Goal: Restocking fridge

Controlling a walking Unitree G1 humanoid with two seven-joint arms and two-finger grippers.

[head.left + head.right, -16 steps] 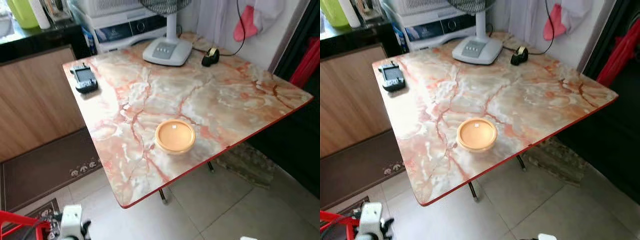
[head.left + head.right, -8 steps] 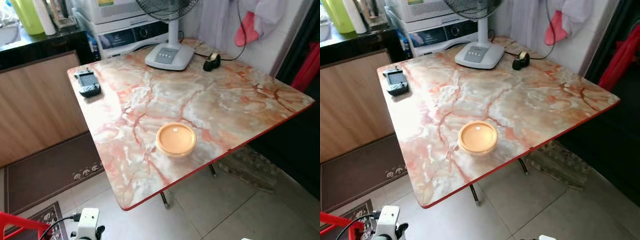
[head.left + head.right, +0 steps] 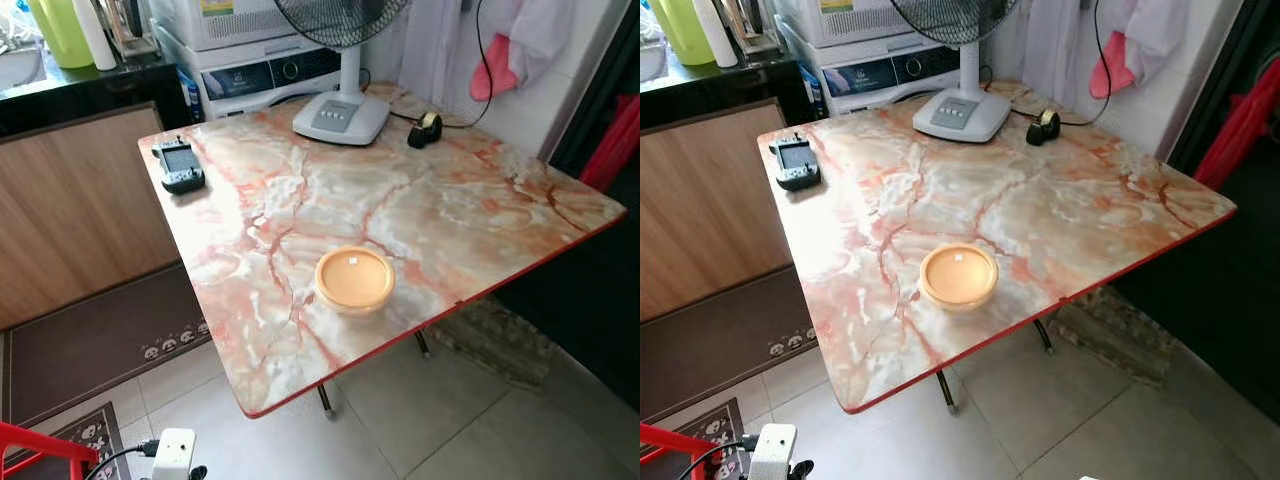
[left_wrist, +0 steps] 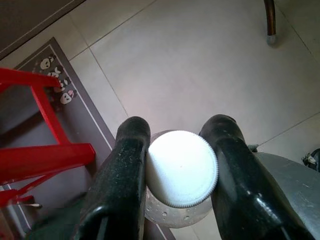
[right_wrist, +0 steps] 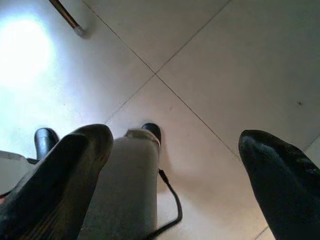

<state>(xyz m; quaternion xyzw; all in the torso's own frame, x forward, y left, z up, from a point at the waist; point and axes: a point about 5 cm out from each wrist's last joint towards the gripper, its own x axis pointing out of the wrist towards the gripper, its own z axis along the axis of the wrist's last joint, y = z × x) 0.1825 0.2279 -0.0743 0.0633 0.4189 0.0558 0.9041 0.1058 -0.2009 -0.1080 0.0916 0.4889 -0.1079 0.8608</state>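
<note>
My left gripper (image 4: 177,131) hangs low over the tiled floor, shut on a bottle with a round white ribbed cap (image 4: 181,168); both black fingers (image 4: 127,165) press against the cap's sides. My right gripper (image 5: 172,137) also hangs above the floor, open, its fingers wide apart with a grey cylindrical object and a black cable showing between them. A white block of my left arm (image 3: 174,452) with a black cable shows at the bottom left of the head views. On the marble-patterned table (image 3: 470,215) stands a round orange lidded container (image 3: 354,279), near the front edge.
At the table's far side stand a fan base (image 3: 341,117), a tape dispenser (image 3: 424,128) and a dark handheld device (image 3: 178,166). A wooden cabinet (image 3: 70,220) and white appliances (image 3: 260,60) stand behind. A red frame (image 3: 40,448) and brown mat (image 3: 90,340) lie left.
The head camera has shifted a little, so the table sits slightly further right and more of the back counter shows. My left arm's white block sits lower in the picture. Nothing on the table moved.
</note>
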